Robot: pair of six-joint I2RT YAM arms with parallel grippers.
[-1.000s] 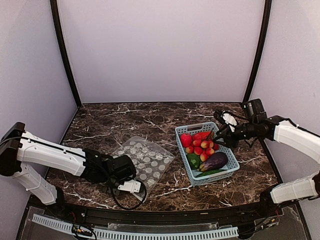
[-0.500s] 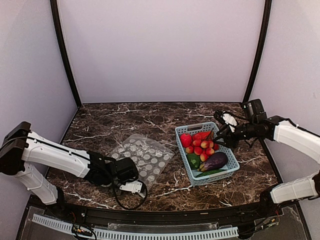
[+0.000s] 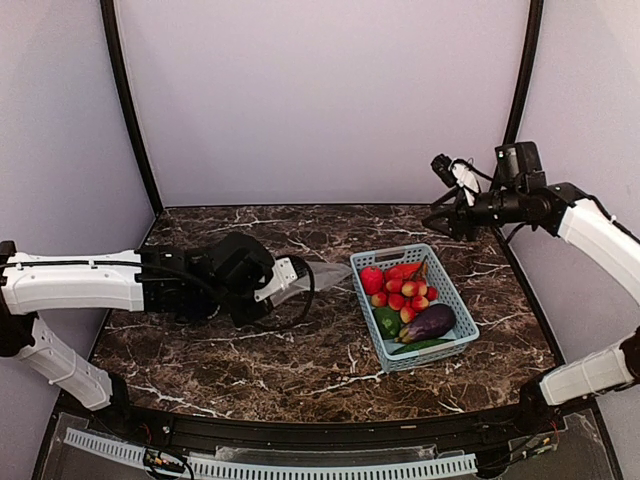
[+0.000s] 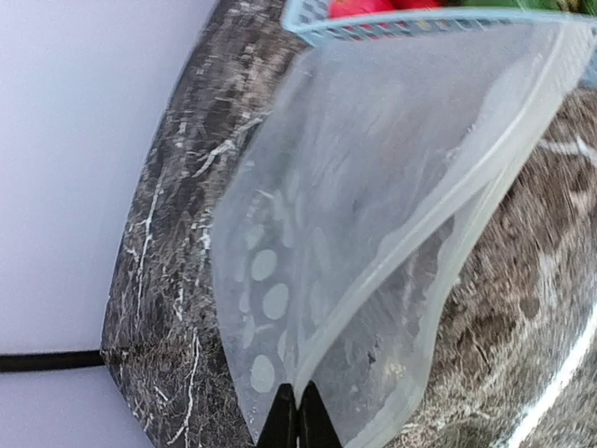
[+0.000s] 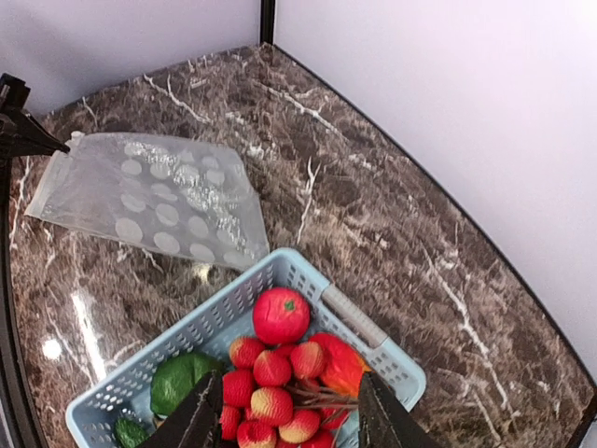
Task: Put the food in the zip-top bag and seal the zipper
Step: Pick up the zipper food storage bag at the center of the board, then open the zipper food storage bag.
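Observation:
The zip-top bag, clear with white dots, hangs from my left gripper, which is shut on its corner beside the zipper strip. The bag's mouth is slightly apart. In the top view the left gripper holds the bag just left of the basket. The bag also shows in the right wrist view. The food lies in the basket: a red tomato, red-yellow round pieces, a green piece, an eggplant, a cucumber. My right gripper is open and empty, high above the basket.
The light-blue slotted basket stands right of centre on the dark marble table; its rim shows at the top of the left wrist view. Pale walls enclose the table on three sides. A black cable loops by the left wrist.
My left arm swung from the table's near edge toward the middle, carrying the bag off the table to beside the basket. My right gripper rose from the basket, empty.

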